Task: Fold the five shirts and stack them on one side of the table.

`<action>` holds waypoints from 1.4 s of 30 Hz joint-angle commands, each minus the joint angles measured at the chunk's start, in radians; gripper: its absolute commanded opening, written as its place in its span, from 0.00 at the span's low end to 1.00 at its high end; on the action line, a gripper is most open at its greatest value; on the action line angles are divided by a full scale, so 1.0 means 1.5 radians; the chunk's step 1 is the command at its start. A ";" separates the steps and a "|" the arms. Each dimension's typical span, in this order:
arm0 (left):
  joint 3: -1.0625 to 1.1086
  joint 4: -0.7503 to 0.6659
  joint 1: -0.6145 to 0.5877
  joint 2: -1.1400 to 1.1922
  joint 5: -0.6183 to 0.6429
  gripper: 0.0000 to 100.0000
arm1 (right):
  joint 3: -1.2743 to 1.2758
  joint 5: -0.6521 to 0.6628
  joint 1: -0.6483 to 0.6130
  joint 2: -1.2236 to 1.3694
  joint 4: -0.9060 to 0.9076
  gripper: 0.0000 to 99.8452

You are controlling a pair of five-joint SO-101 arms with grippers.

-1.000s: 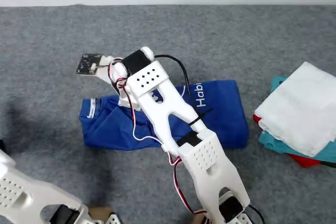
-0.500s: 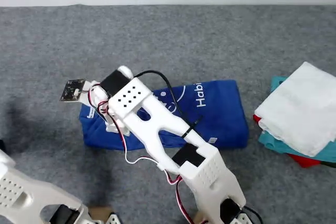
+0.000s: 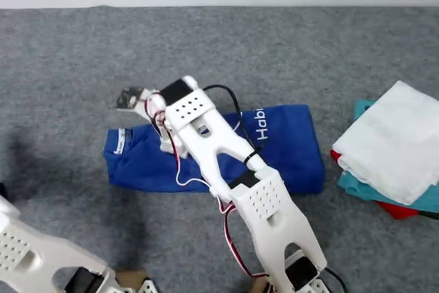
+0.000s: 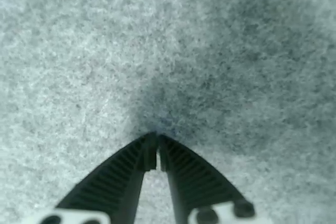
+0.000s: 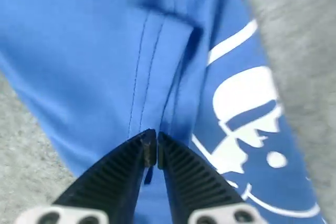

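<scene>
Where blue shirt (image 3: pixel 295 152) ends, grey table (image 3: pixel 68 53), folded stack (image 3: pixel 391 135).

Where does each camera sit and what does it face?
High view: fixed overhead, looking down at the table; right arm over the blue shirt, left arm at edge.
Left wrist view: on left arm, facing table; left gripper shut.
Right wrist view: on right arm, facing blue shirt; right gripper shut.
Shared: blue shirt, in high and right wrist views.

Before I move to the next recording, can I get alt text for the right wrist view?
The right gripper, black ribbed fingers shut tip to tip, points down at a creased blue shirt with a white printed graphic. Grey table covering shows at the edges.
</scene>
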 commanded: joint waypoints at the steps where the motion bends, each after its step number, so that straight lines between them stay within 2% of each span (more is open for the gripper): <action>1: -0.034 0.002 -0.046 -0.059 -0.016 0.01 | -0.114 0.002 0.007 -0.038 0.065 0.01; 4: -0.031 0.008 -0.047 -0.127 -0.016 0.01 | -0.145 -0.011 0.012 -0.056 0.084 0.01; 9: -0.031 0.080 -0.029 -0.253 -0.015 0.01 | -0.111 -0.029 0.026 -0.082 0.084 0.01; 18: -0.030 0.224 0.017 -0.445 -0.015 0.01 | 0.023 -0.151 0.106 -0.201 0.084 0.01; 25: -0.030 0.325 0.077 -0.540 -0.016 0.01 | 0.141 -0.224 0.215 -0.326 0.084 0.01; 28: -0.015 0.340 0.100 -0.570 -0.014 0.01 | 0.197 -0.263 0.274 -0.354 0.083 0.02; 30: 0.012 0.340 0.106 -0.596 -0.014 0.01 | 0.231 -0.281 0.304 -0.358 0.083 0.06; 36: 0.099 0.339 0.145 -0.671 -0.017 0.01 | 0.292 -0.316 0.375 -0.347 0.062 0.27; 42: 0.136 0.338 0.212 -0.682 -0.015 0.01 | 0.291 -0.319 0.431 -0.265 -0.015 0.27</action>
